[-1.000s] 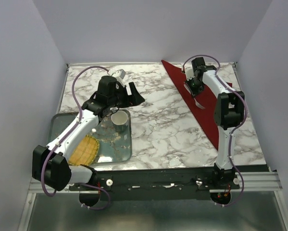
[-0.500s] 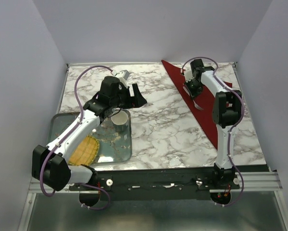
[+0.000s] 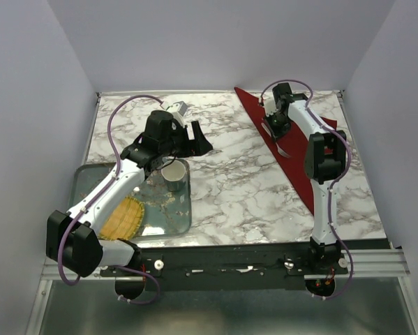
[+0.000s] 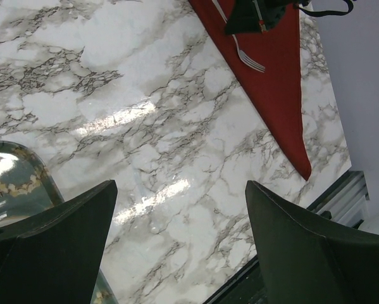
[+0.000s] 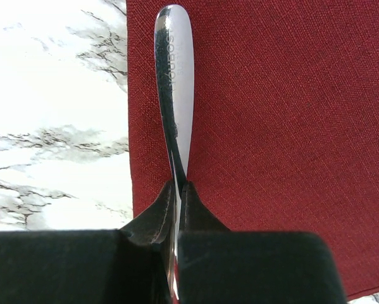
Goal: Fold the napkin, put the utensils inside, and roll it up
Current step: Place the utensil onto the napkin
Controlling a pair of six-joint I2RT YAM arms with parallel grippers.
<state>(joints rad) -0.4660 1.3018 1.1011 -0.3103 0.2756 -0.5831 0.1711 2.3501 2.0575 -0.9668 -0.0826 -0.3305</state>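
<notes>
The dark red napkin (image 3: 297, 169) lies folded into a long triangle on the right of the marble table, and also shows in the left wrist view (image 4: 279, 88). My right gripper (image 3: 271, 128) is low over its far part, shut on the handle of a silver fork (image 5: 174, 76). The fork's tines (image 3: 287, 150) point toward the near side and rest on the cloth (image 5: 278, 126). In the right wrist view the jaws (image 5: 180, 190) pinch the thin handle edge-on. My left gripper (image 3: 199, 139) hovers open over bare marble at centre left, its fingers (image 4: 56, 240) wide apart with nothing between them.
A glass tray (image 3: 160, 218) sits at the near left, holding a cup (image 3: 172, 174) and a yellow woven mat (image 3: 121, 218). Grey walls enclose the table on three sides. The table's near edge rail (image 4: 341, 196) shows in the left wrist view.
My right gripper has carried the fork a little farther back and left along the napkin. The left arm has shifted only slightly.
</notes>
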